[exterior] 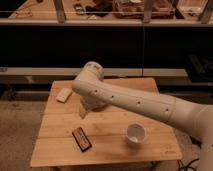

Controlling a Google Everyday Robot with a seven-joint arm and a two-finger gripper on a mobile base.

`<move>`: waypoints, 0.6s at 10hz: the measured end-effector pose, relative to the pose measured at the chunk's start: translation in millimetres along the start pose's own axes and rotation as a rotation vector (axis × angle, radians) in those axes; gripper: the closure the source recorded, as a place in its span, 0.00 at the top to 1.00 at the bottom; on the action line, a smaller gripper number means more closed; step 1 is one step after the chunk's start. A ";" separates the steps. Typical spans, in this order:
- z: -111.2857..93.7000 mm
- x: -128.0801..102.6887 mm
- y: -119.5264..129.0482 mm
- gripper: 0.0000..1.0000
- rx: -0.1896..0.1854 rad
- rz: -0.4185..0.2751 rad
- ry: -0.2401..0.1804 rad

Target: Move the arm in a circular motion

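Note:
The arm (135, 102) is thick and cream-white with small dark dots along its side. It reaches in from the lower right across the wooden table (60, 145). Its rounded elbow (91, 75) is over the table's back left part. The gripper (83, 111) hangs below the elbow, well above the tabletop, mostly hidden by the arm.
A white cup (135, 134) stands at the table's front right. A dark flat packet with a red edge (81, 138) lies at the front left. A pale block (63, 94) lies at the back left corner. Dark shelving with a rail stands behind the table.

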 end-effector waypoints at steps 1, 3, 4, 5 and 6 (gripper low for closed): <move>5.2 13.2 5.5 0.75 0.005 0.005 0.007; 12.1 41.4 44.3 0.75 -0.040 0.038 0.026; 13.0 44.5 66.3 0.75 -0.070 0.061 0.028; 12.8 45.1 94.1 0.75 -0.102 0.091 0.029; 11.5 40.1 127.4 0.75 -0.125 0.134 0.029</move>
